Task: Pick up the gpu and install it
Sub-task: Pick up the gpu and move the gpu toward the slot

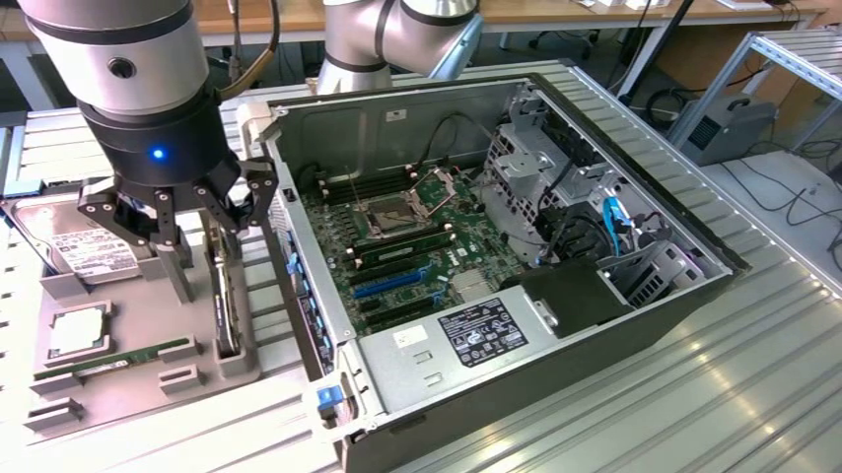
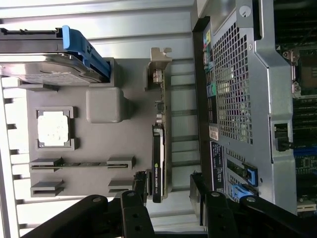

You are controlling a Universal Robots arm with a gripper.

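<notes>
The gpu [image 2: 158, 158] stands on its long edge in a slot of the gray tray [image 2: 91, 144], which sits on the table [image 1: 736, 394] just beside the open computer case [image 2: 233, 89]. The card's long axis runs parallel to the case's perforated outer wall. In the wrist view the black cooler edge lies toward the gripper's end, and the silver bracket [image 2: 159, 64] is at the far end.

The gripper [image 1: 184, 225] hangs over the card's near end. Its fingers [image 2: 133, 213] are spread wide and hold nothing. One finger lies to each side of the card's line, though how far they are above its top edge is hard to judge.

A narrow strip of ribbed table separates the card from the case wall. On the card's other side a raised block [image 2: 104, 104] stands near it on the tray, and bare tray floor and the memory stick's holder blocks lie alongside the rest of its length.
</notes>
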